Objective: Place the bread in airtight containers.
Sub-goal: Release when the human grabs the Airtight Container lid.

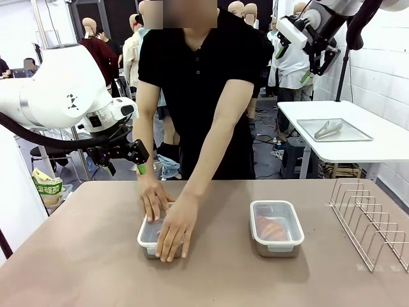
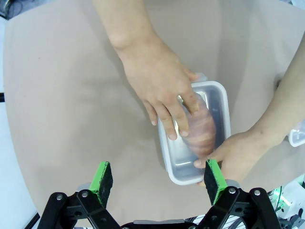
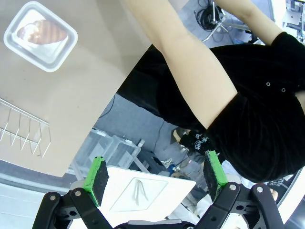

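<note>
Brown table (image 1: 89,256), wire rack (image 1: 370,220), person's hands (image 1: 167,217) covering container (image 2: 217,95), both claws wide.

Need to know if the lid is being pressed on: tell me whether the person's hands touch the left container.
Touching. The left wrist view shows one hand flat on the container's clear lid and the other hand gripping its near edge; the front view agrees.

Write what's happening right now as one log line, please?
person's hands pressing lid on left container, bread inside | right container lidded, bread inside | left end effector open, raised | right end effector open, raised
</note>
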